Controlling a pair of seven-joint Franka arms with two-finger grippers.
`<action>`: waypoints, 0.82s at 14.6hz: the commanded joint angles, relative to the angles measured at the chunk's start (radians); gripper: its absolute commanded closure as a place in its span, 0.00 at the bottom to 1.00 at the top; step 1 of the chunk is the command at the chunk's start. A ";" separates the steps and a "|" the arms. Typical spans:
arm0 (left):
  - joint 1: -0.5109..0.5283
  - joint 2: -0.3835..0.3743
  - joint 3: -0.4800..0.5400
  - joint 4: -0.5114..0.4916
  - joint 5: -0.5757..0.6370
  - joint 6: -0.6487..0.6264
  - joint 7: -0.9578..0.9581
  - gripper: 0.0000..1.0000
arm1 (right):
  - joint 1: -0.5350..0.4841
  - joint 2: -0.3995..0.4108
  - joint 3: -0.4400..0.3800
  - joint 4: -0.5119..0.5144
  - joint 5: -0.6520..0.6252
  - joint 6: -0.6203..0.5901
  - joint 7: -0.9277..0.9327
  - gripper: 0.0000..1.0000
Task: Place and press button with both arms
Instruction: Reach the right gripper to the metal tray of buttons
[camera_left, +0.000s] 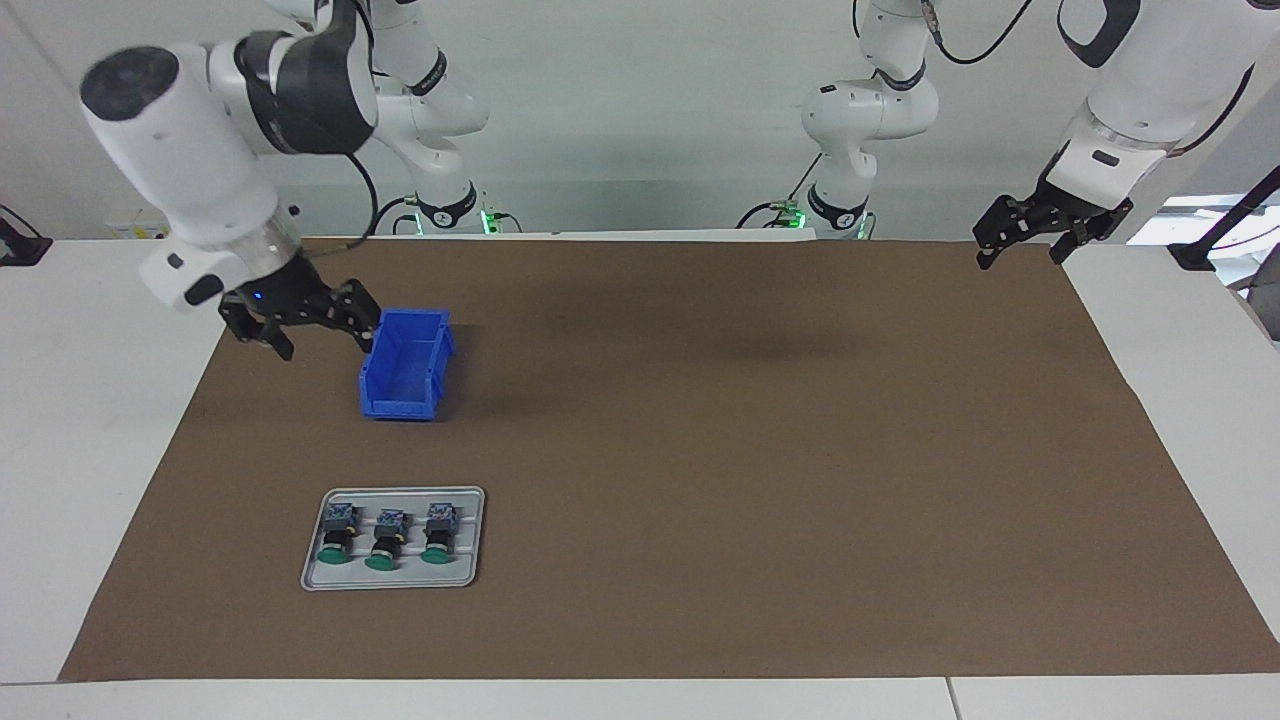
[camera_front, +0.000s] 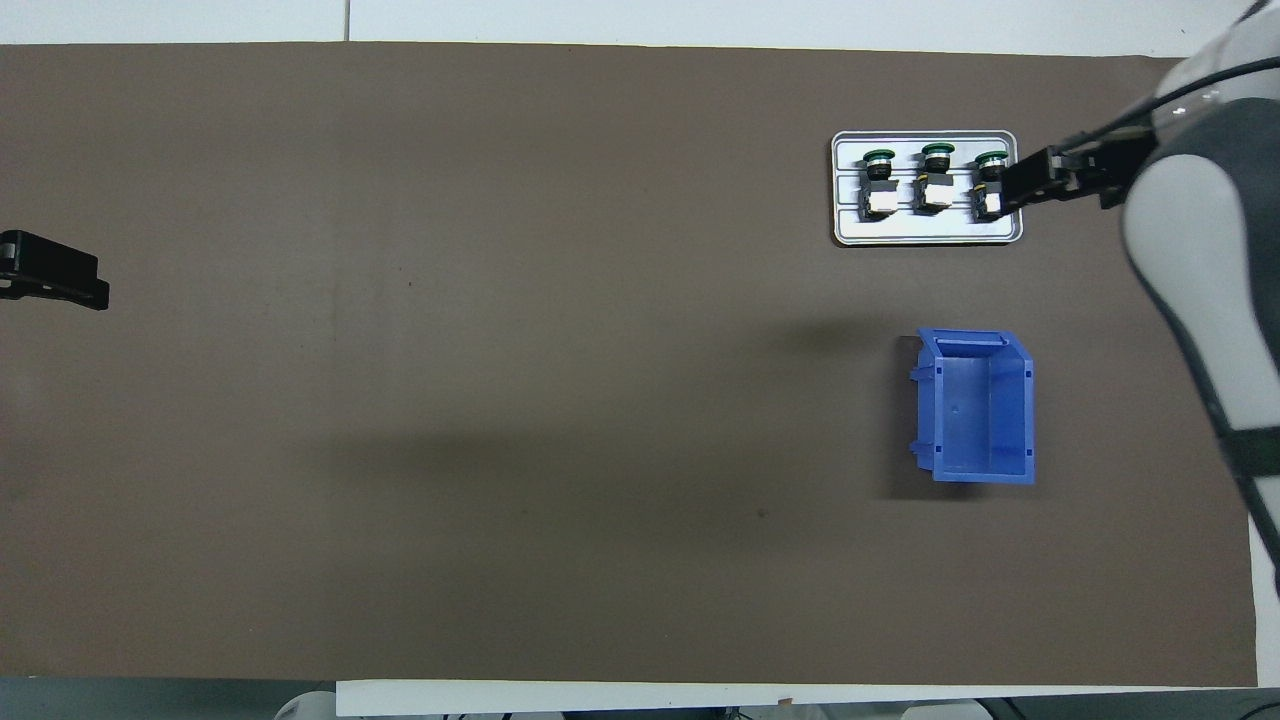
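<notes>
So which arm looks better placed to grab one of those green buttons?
The right arm, probably. Its open right gripper hangs near the tray of buttons. The left gripper waits at the table's other end.

White worktop (camera_left: 60, 450) under a brown mat (camera_left: 700, 450), backed by a plain pale wall (camera_left: 640, 90). Soft shadows across the mat, bright light at one corner.

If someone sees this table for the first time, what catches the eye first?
Probably the bright blue bin on the brown mat, toward the right arm's end, with the right claw hanging open near the tray. Next, the grey tray with three green-capped buttons, farther from the robots than the bin.
</notes>
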 joint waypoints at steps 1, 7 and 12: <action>-0.005 -0.017 0.004 -0.018 0.011 -0.005 -0.004 0.00 | 0.023 0.129 0.002 0.041 0.015 0.115 0.037 0.00; 0.002 -0.020 0.004 -0.024 0.011 -0.004 0.009 0.00 | 0.041 0.290 0.003 0.043 0.022 0.320 0.038 0.11; -0.005 -0.021 0.004 -0.028 0.011 -0.002 0.005 0.00 | 0.051 0.344 0.008 0.033 0.022 0.404 0.031 0.18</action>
